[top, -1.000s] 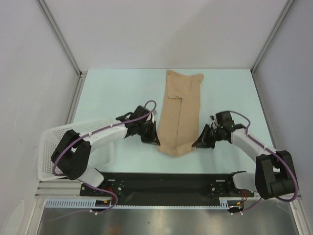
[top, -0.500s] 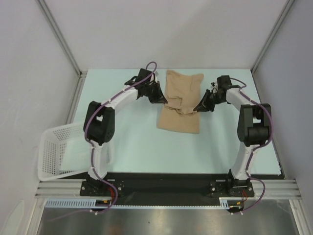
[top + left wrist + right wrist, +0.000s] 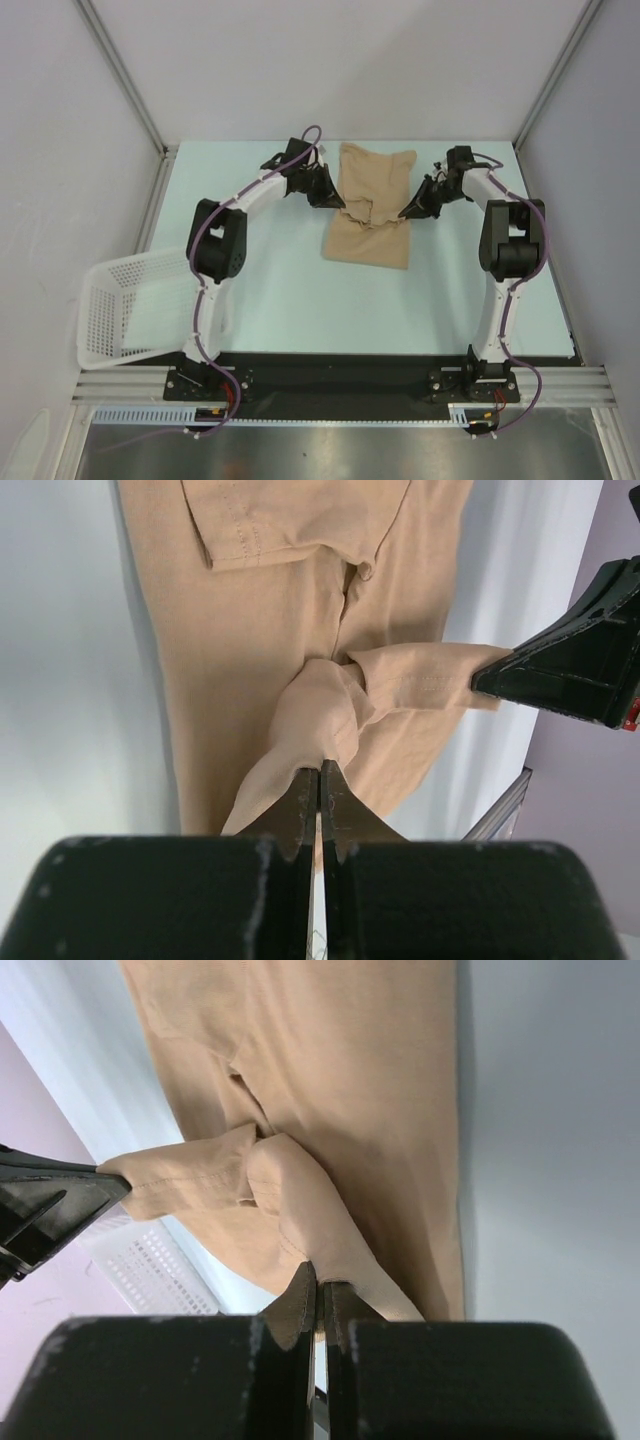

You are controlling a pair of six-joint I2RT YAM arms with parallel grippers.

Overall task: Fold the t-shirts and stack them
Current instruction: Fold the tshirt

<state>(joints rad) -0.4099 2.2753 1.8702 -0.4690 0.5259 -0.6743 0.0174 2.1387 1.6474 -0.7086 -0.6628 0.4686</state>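
The left jaws are clamped tight on a bunched corner of the tan t-shirt, the cloth rising from their tips. The right jaws grip the opposite corner the same way. Each wrist view shows the other arm's black jaws pinching a stitched hem, and the two lifted corners meet over the middle of the shirt. From above, the shirt lies as a narrow lengthwise strip in the far centre of the pale table, its far end close to the table's far edge. The left arm and right arm stretch far forward and bend in toward it from either side. A white lattice basket sits at the near left corner, well apart from the shirt.
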